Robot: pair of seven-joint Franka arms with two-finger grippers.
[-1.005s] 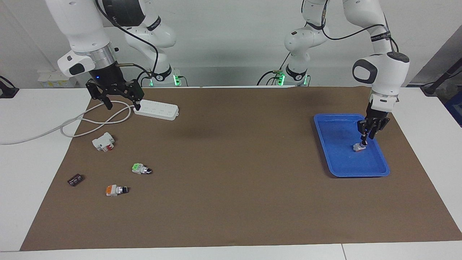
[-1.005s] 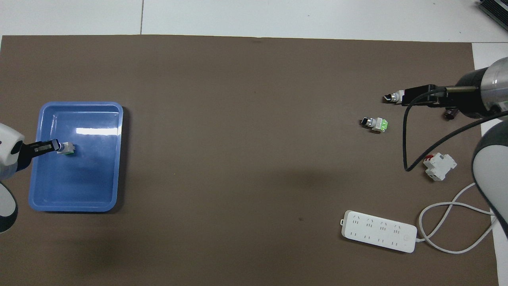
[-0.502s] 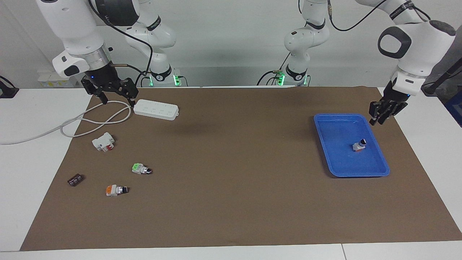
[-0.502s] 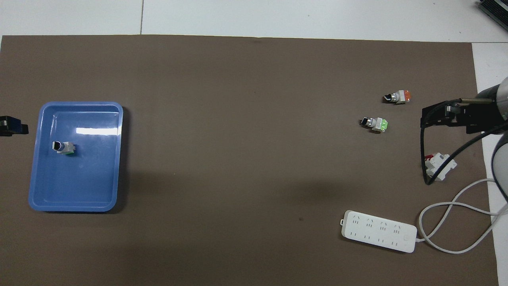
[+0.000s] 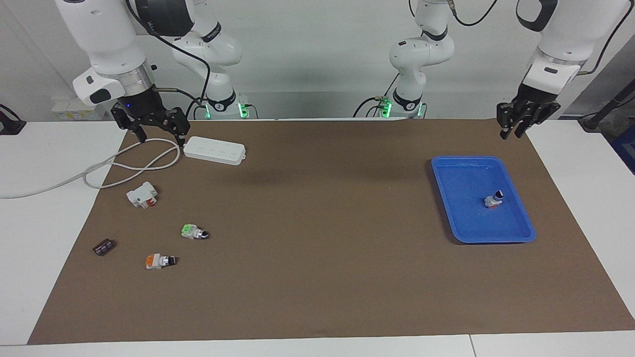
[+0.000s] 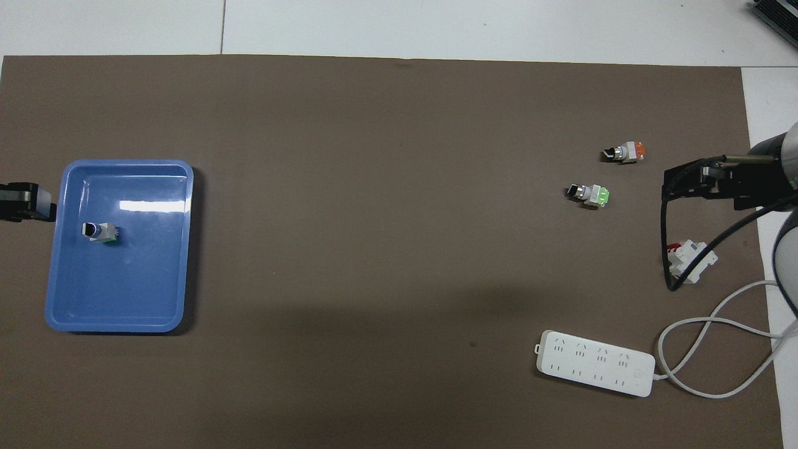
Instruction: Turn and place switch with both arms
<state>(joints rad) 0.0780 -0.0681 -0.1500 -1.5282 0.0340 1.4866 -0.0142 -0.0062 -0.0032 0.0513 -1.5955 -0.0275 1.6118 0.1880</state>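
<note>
Our switch (image 5: pixel 493 199) stands upright in the tray (image 5: pixel 459 171), well below the left gripper (image 5: pixel 511 132), whose fingers are slightly parted and empty. The right gripper (image 5: pixel 163 138) waits spread wide. We judge it light, rigid and tippy; pinch the grey middle.

Two glossy white jointed arms (image 5: pixel 106 37), dark grey joint caps, black cables, black end effectors.

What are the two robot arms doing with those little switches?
Nothing is being held. One switch stands knob-up in the blue tray. The left gripper hangs empty above the mat beside the tray. The right gripper, open, hangs over the mat near the other switches.
</note>
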